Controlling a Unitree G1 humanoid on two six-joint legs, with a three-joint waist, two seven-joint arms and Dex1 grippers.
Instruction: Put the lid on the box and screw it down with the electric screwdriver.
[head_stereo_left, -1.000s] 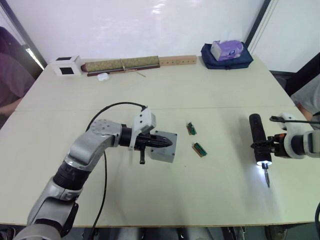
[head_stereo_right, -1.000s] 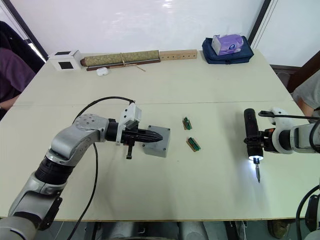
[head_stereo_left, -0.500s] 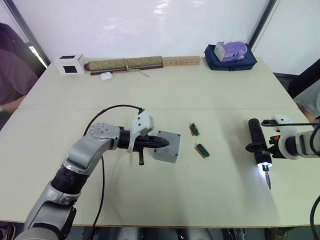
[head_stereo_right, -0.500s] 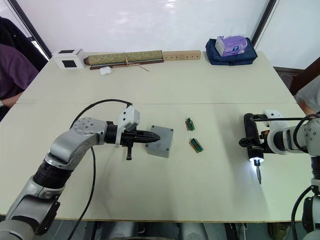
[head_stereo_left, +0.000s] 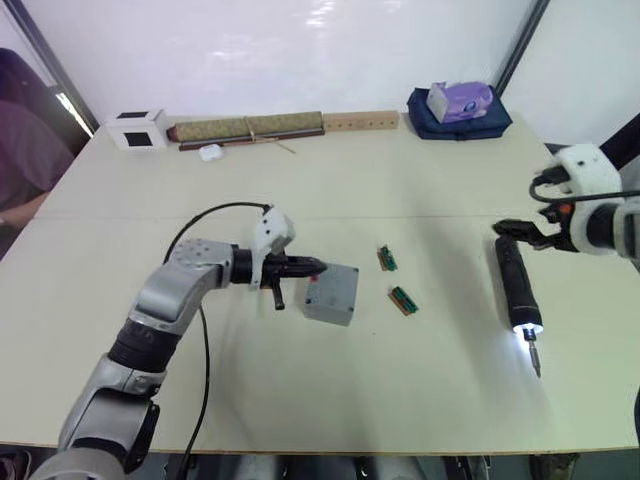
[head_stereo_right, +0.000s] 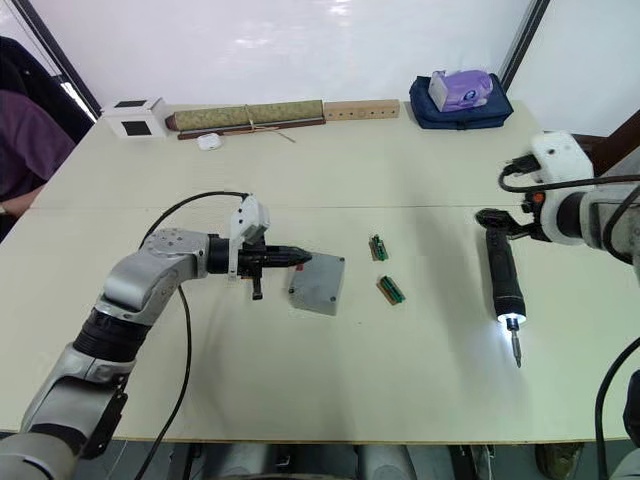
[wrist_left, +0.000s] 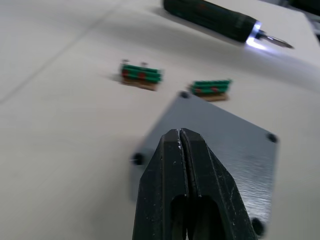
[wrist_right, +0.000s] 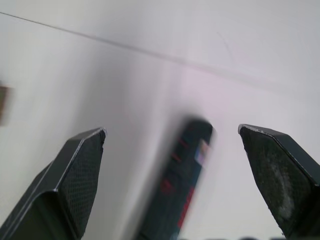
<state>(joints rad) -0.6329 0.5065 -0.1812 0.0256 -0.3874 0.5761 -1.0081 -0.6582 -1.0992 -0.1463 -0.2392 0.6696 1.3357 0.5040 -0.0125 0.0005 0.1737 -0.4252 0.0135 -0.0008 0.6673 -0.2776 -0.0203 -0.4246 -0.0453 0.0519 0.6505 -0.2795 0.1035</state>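
Observation:
The grey box (head_stereo_left: 322, 310) stands mid-table with the flat grey lid (wrist_left: 225, 145) lying on top of it, screw holes at its corners. My left gripper (head_stereo_left: 312, 266) is shut and empty, its tips over the lid's left edge. The black electric screwdriver (head_stereo_left: 514, 283) lies on the table at the right, its light on and its silver bit (head_stereo_left: 535, 360) pointing toward the front edge. My right gripper (head_stereo_left: 516, 228) hangs open just above the screwdriver's rear end, holding nothing. The screwdriver shows blurred (wrist_right: 180, 185) between its spread fingers.
Two small green circuit boards (head_stereo_left: 385, 258) (head_stereo_left: 402, 299) lie between the box and the screwdriver. Along the back edge stand a white cube (head_stereo_left: 135, 130), a long roll (head_stereo_left: 250, 128), a wooden strip (head_stereo_left: 360, 121) and a blue bag (head_stereo_left: 455, 105). A person's sleeve (head_stereo_left: 25, 150) shows at far left.
My right gripper has let go of the screwdriver, opened and moved up and back; the screwdriver now lies on the table. My left gripper has drawn back leftward a little.

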